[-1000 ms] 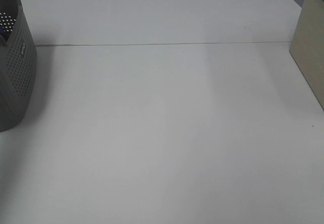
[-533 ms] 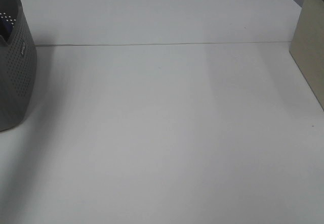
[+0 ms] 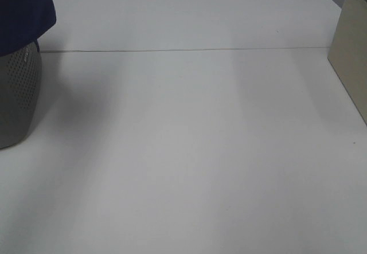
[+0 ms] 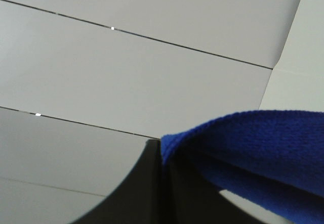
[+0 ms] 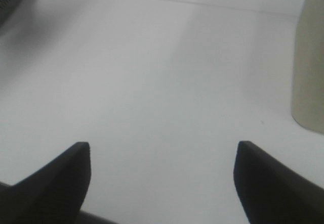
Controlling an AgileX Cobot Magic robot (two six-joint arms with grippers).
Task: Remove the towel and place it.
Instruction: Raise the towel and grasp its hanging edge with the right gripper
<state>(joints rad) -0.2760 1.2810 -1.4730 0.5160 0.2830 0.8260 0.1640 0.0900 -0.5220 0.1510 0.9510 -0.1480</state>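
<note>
1. Holding the towel (image 3: 23, 13) above the basket (image 3: 17, 93), my left fingers (image 4: 147, 183) pinch only its edge, so it could slip out.
2. Hanging cloth might snag the basket and drag it across the table (image 3: 200, 151).
3. Right fingers (image 5: 66, 178) are spread wide, empty, over the table.

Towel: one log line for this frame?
towel: pinched by left gripper, over basket | right gripper: jaws open, empty, over table | placed: not yet

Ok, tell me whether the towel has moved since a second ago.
Yes. The towel has risen from inside the grey basket: before, only a blue sliver showed inside; now it hangs over the basket's rim and hides it.
</note>
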